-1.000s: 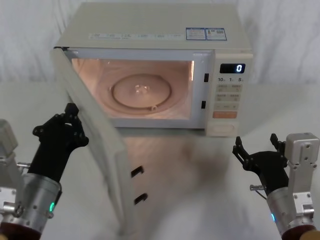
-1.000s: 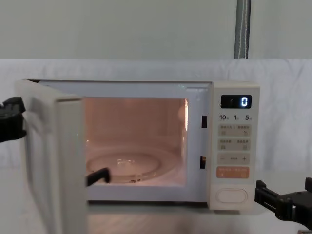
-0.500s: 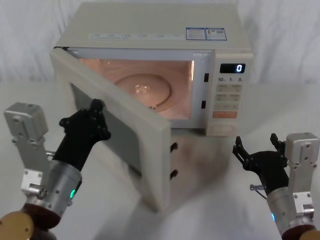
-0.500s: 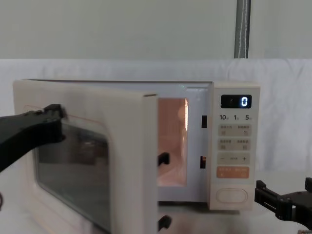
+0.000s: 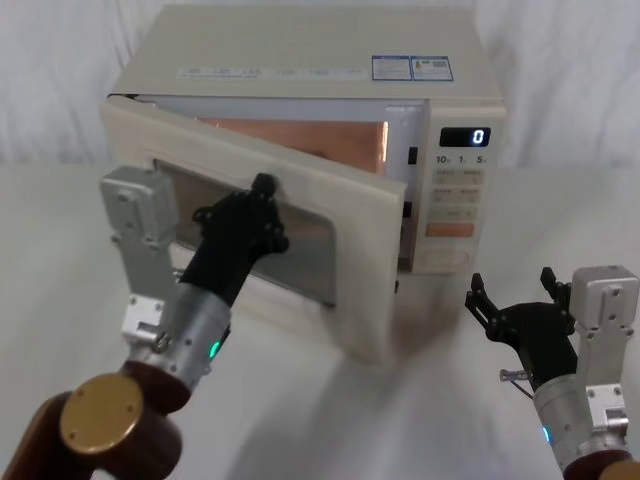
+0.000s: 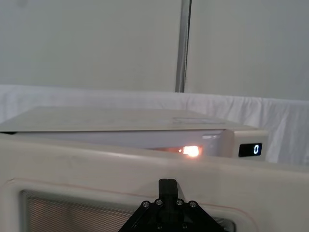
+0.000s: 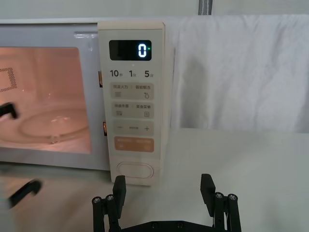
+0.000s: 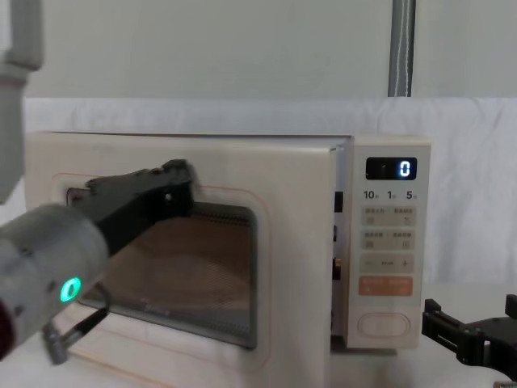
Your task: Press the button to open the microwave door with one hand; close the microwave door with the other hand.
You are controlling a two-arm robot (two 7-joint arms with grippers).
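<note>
The cream microwave (image 5: pixel 300 50) stands at the back of the table, its display (image 7: pixel 130 50) showing "0". The microwave door (image 5: pixel 355 250) is hinged on the left and stands only a little ajar, with orange light showing in the gap. My left gripper (image 5: pixel 262 195) is shut, and its tip rests against the door's window (image 8: pixel 174 182) from outside. It also appears in the left wrist view (image 6: pixel 167 186). My right gripper (image 5: pixel 512 288) hangs open, low and right of the microwave, a short way in front of the oval button (image 7: pixel 136 170), touching nothing.
A white cloth covers the table (image 5: pixel 420 400) and the backdrop. A grey pole (image 8: pixel 401 48) rises behind the microwave. Bare tabletop lies in front of the key panel (image 5: pixel 458 195) and to the right.
The door has swung from wide open to nearly closed, pushed by my left gripper as it moved forward and to the right. The right arm has not moved.
</note>
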